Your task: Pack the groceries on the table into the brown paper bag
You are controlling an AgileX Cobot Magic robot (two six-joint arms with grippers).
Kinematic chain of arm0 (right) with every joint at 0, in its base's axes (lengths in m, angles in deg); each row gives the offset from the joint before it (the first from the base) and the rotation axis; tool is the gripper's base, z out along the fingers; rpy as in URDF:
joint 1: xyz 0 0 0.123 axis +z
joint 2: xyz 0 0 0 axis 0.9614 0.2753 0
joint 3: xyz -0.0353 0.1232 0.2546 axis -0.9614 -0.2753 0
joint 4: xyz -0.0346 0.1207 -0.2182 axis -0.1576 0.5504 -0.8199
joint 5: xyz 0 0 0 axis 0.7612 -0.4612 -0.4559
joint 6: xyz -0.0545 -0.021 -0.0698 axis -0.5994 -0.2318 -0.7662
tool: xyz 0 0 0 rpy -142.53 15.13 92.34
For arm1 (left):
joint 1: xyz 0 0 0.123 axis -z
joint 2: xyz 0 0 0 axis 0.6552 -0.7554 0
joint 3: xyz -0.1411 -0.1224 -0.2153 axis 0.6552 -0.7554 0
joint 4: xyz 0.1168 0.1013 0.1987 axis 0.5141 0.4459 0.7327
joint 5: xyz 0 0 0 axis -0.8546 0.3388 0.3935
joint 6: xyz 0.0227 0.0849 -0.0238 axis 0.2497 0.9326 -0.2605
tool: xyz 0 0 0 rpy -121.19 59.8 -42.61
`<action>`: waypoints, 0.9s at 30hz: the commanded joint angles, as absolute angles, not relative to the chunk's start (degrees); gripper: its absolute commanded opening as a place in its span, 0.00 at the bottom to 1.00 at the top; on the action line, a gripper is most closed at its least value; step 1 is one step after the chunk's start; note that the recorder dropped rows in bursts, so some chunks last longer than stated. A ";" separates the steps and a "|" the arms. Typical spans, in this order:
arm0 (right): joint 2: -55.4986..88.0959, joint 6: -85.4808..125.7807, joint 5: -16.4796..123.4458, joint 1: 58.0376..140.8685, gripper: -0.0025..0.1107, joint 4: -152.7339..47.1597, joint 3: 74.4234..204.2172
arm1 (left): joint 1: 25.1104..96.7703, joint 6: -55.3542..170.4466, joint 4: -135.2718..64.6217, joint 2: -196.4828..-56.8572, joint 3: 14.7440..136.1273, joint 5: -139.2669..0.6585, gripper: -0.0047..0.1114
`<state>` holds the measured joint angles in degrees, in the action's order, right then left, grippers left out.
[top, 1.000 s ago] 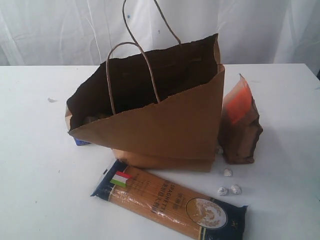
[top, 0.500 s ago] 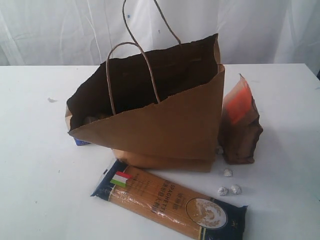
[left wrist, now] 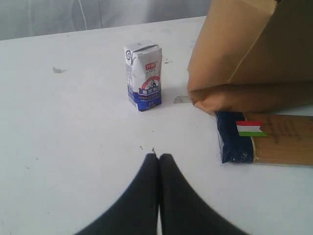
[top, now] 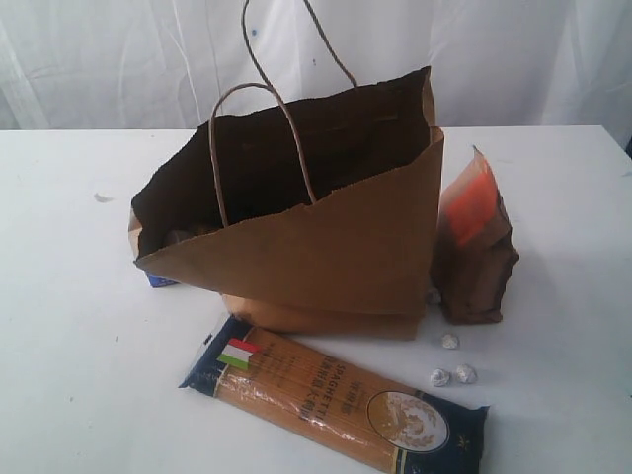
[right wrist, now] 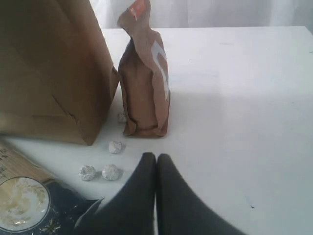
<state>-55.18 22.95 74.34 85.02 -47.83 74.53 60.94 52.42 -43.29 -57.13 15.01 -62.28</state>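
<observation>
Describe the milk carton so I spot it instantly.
Start at the tall brown paper bag. Off the corner nearest the flagged end of the spaghetti pack stands the small milk carton, upright on the table. It is the only white-and-blue box here.

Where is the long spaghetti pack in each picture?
Exterior view: the spaghetti pack lies flat in front of the brown paper bag.
Left wrist view: only its flag end shows, close by the bag's bottom edge.
Right wrist view: only its end with the round picture shows, near the foil balls.
Shared landmark: the brown paper bag, seen in all three.
</observation>
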 commanded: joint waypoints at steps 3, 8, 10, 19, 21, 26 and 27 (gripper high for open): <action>-55.50 20.43 73.67 84.86 0.02 -50.53 74.42 | 60.91 52.02 -43.41 -56.86 14.74 -61.84 0.04; -55.50 35.91 49.01 84.86 0.02 -37.02 74.42 | 60.91 52.02 -43.41 -56.86 14.74 -61.84 0.04; -55.50 36.90 41.74 84.86 0.02 -36.99 74.42 | 60.91 52.02 -43.41 -56.86 14.74 -61.84 0.04; -54.58 42.81 62.79 84.97 0.02 -55.94 93.43 | 60.91 52.02 -43.41 -56.86 14.74 -62.05 0.04; -50.02 31.75 76.25 84.97 0.02 -53.39 102.23 | 60.91 52.02 -43.41 -56.86 14.74 -62.05 0.04; -39.16 0.55 96.15 84.97 0.02 -36.58 115.66 | 60.91 52.02 -43.41 -56.86 14.74 -62.05 0.04; -36.41 -3.24 100.23 84.97 0.02 -33.52 118.04 | 60.91 52.02 -43.41 -56.86 14.74 -62.05 0.04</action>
<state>-41.77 10.45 89.07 85.02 -41.08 112.83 60.94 52.42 -43.29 -57.13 15.01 -62.17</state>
